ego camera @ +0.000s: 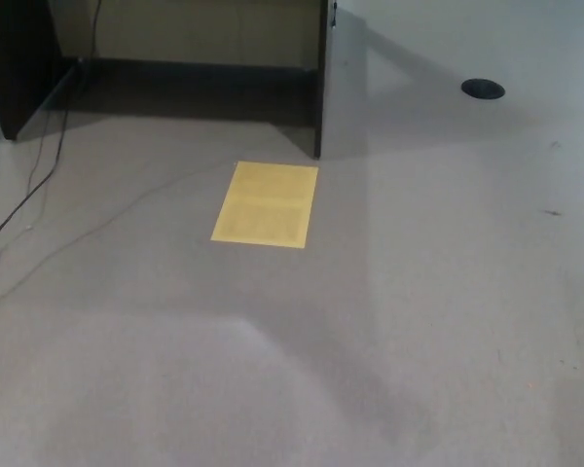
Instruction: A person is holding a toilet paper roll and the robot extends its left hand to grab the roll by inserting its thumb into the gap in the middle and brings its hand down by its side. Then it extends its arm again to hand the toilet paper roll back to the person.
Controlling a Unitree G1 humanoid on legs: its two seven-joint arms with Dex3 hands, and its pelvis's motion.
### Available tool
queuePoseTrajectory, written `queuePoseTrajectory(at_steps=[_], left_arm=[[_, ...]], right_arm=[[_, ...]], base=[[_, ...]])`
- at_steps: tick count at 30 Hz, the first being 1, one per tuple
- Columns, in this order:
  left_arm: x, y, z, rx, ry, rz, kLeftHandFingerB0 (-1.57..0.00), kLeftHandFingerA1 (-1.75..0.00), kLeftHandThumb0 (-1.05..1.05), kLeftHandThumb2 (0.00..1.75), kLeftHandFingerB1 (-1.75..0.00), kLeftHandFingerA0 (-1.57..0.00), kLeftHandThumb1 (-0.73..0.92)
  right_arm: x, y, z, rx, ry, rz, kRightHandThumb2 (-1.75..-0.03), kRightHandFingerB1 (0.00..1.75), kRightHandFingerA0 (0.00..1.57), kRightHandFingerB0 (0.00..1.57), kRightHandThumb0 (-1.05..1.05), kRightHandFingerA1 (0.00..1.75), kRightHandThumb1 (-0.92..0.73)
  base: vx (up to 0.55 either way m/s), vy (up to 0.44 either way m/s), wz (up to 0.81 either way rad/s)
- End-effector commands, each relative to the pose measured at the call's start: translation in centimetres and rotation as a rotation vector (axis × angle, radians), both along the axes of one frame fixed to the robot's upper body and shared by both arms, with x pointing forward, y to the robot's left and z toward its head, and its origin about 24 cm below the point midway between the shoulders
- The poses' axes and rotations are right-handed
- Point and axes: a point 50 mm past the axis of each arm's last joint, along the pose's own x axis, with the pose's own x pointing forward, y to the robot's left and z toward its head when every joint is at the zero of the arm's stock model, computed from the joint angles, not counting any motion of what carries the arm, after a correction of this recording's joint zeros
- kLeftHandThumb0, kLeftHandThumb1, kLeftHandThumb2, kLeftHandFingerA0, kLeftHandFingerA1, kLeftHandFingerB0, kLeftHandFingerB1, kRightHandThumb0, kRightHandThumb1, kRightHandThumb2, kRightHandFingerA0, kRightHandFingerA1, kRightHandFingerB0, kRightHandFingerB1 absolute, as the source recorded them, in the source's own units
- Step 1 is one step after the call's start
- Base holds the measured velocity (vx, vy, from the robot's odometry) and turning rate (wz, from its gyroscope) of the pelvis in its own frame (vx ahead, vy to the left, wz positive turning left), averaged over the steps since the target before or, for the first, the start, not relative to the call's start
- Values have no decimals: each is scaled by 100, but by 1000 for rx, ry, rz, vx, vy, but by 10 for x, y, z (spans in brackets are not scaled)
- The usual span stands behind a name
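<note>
Head view looks down on a grey carpeted floor (419,321). Landmark: a yellow rectangular sheet (266,204) lying flat on the carpet, slightly skewed, its long sides running away from the camera. Faint horizontal lines cross its upper half; whether it is paper or an envelope cannot be told.

Beyond the sheet, just past its far right corner, stands a dark vertical panel (322,78) of a piece of furniture, its foot on the carpet. Behind the sheet and to the left runs a dark baseboard strip (195,76) under a pale beige wall panel (195,29). Far left of the sheet, a second dark panel (15,58) rises at the picture's edge.

A thin black cable (39,165) drops from the far left area and trails over the carpet toward the left edge, well apart from the sheet. A finer, paler cord (127,209) curves across the floor, ending near the sheet's left side.

Far right of the sheet and further back, a round black disc (483,89) sits in the floor.

Soft shadows band the carpet on the near side of the sheet.

Neither robot hand shows, left or right, so finger state cannot be told. The toilet paper roll is out of view, as is any person.
</note>
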Motion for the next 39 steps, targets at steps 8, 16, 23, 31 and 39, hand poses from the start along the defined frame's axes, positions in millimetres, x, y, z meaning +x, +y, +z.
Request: queuePoseTrajectory(at_steps=[8,16,23,31,39], left_arm=[[9,10,23,13,-223,-39,-26,-38,-29,57,-32,-28,43],[54,-2,69,-33,-510,-159,-10,-52,-19,84,-51,-11,29],[85,-21,122,-7,-705,-320,-17,-39,-43,61,-34,-24,38],[110,-62,186,-22,-900,-524,-7,-50,-19,82,-50,-9,26],[117,-113,228,-47,-987,-729,0,-48,-25,84,-48,0,30]], right_arm=[[3,-13,13,-74,-177,8,-57,29,47,23,-43,42,-52],[7,-11,16,-57,-214,0,-56,29,45,21,-42,42,-52],[6,-11,14,-66,-206,5,-85,46,37,7,-30,60,-35],[9,-12,16,-39,-209,-12,-85,46,36,6,-28,59,-35],[12,-10,17,-40,-200,5,-68,36,38,13,-47,49,-43]], base=[[0,0,0],[0,0,0],[0,0,0],[0,0,0],[0,0,0]])
